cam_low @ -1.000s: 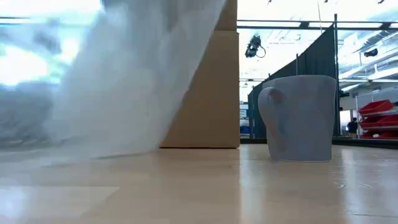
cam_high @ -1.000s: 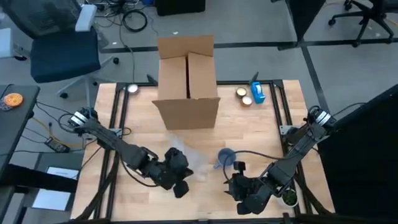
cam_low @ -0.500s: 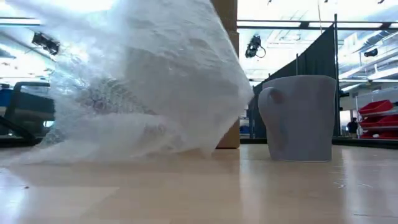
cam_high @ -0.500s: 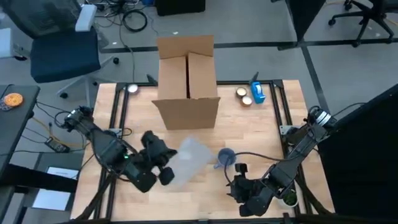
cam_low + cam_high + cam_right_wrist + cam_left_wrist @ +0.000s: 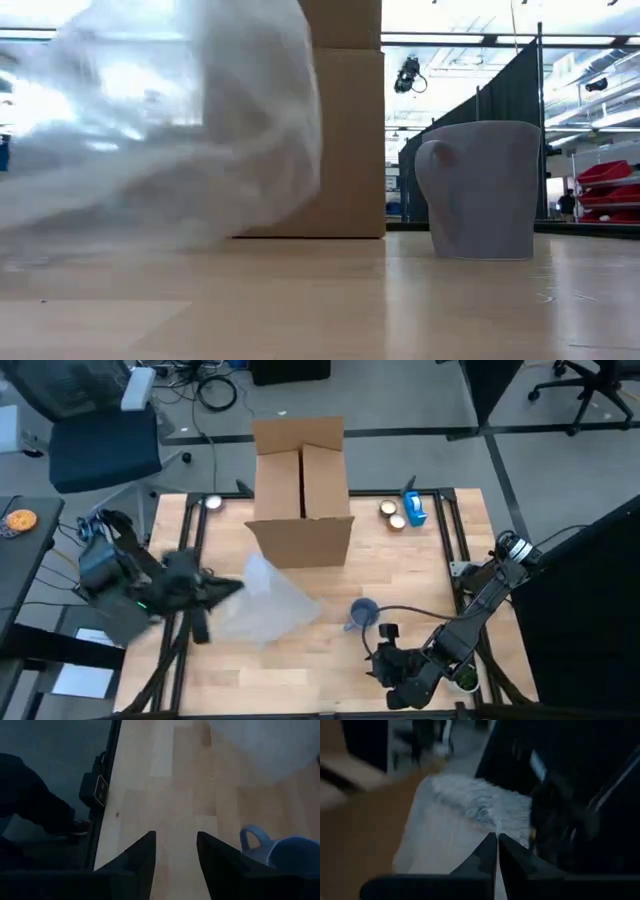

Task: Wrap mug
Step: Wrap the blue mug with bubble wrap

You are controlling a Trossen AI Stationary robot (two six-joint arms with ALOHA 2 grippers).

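- On the light wooden table (image 5: 420, 575), the blue ceramic mug (image 5: 362, 612) stands upright, unwrapped.
- Left gripper (image 5: 238, 586) pinches the clear bubble-wrap sheet (image 5: 268, 602): light, floppy, best held by its edge.
- Right gripper (image 5: 372, 660) waits, fingers apart.

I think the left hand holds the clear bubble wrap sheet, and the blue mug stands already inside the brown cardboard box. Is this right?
Not quite. The left hand does hold the clear bubble wrap sheet, but the blue mug is not inside the brown cardboard box. The high view shows it standing on the bare wooden table, in front of the box and apart from it.
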